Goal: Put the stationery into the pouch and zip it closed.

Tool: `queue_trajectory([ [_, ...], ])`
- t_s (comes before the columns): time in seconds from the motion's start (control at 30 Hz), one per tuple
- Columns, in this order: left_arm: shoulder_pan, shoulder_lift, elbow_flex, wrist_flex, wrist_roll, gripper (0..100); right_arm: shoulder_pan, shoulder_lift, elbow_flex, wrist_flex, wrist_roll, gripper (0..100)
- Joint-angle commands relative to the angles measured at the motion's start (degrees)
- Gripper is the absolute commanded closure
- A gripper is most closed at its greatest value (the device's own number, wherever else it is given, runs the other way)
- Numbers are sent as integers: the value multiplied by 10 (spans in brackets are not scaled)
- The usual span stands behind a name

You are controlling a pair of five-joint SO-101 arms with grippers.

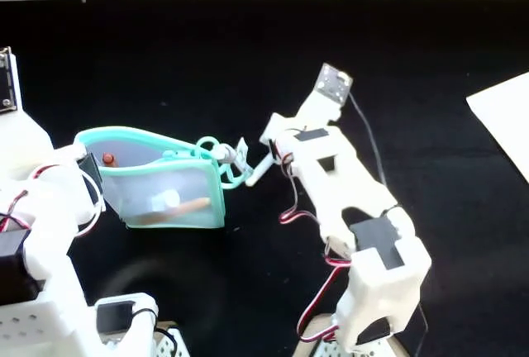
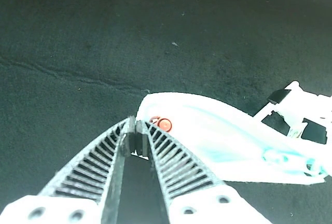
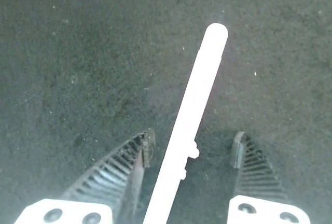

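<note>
Closest in, left white ribbed gripper pinched tight on one end of clear mint-edged plastic pouch, mouth open. Right white gripper spread wide — astride slim white plastic pen, clear of both jaws, just beside pouch's other end. Inside pouch, orange stick and small red-tipped item.

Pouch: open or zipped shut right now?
Open. In the high view the pouch has its teal rim spread into a wide loop, and a red-tipped item shows inside the mouth.
</note>
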Motion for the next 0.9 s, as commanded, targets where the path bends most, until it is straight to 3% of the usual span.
queue_trajectory([
  [0.0,10,2,26,5,4,993,-3,46,-61,14,10,761],
  [0.53,10,2,26,5,4,993,-1,305,-483,376,6,761],
  [0.87,10,1,26,5,4,993,-4,386,-625,542,6,767],
])
